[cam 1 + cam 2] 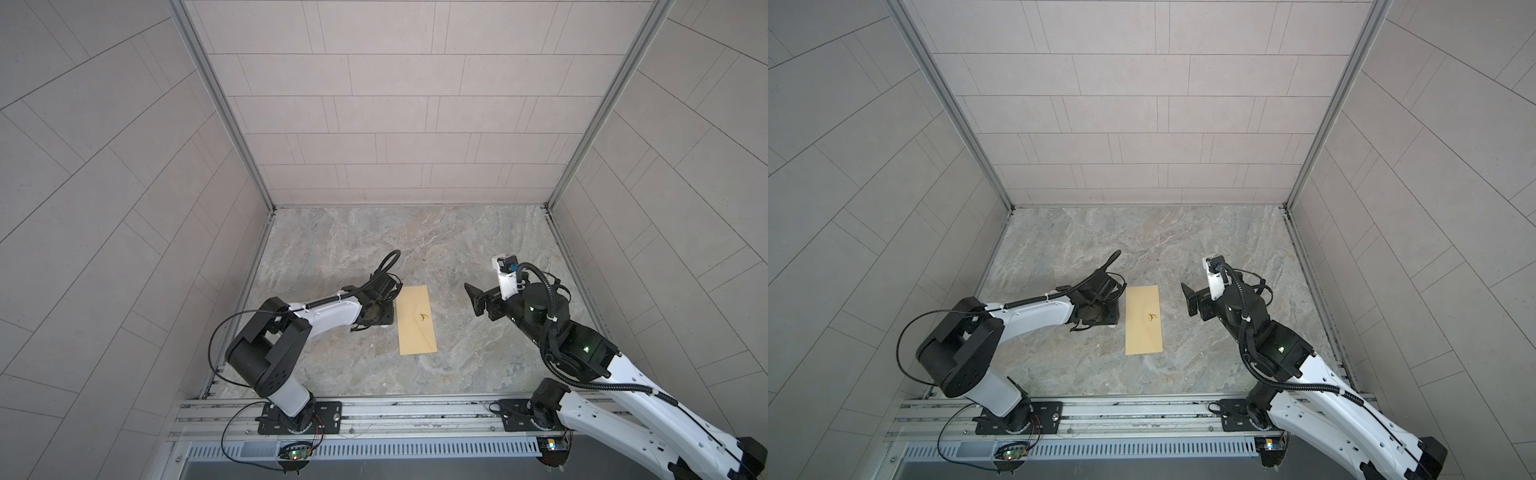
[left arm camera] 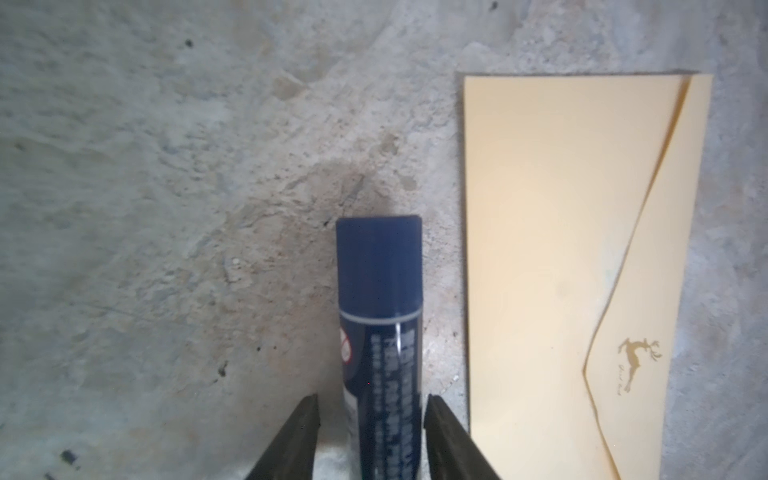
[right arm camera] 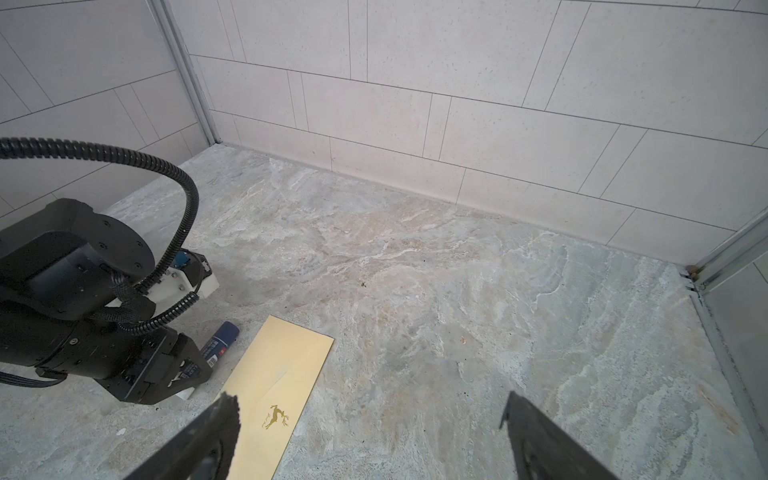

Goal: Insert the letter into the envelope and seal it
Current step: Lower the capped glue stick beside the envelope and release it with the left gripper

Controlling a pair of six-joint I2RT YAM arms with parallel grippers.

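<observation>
1. Your envelope [image 1: 417, 319] lies flat on the marble tabletop [image 1: 374, 241]. It sits about midway between the left and right edges and somewhat nearer the front edge than the back, with its long sides running front to back.
2. Its flap is folded down onto the face from the right long edge. A small gold deer mark [image 2: 638, 361] sits just by the flap's tip. The right wrist view shows the same mark [image 3: 276, 415] on the envelope [image 3: 278, 374].
3. A dark blue glue stick [image 2: 379, 291] lies on the tabletop just beside the envelope's left long edge. It runs parallel to that edge with a narrow strip of marble between them, and its cap end points toward the back edge.
4. Your left gripper [image 2: 370, 401] is down at the stick's lower end. Its jaws are parted, with one of the fingers [image 2: 299, 440] on each side of the tube. A gap shows on the side away from the envelope, so nothing is clamped.
5. Your right gripper [image 1: 476, 300] hangs above the tabletop to the right of the envelope, clear of it. Its jaws are spread wide and hold nothing.
6. In both top views the envelope [image 1: 1144, 320] lies between the two grippers, and neither touches it.
</observation>
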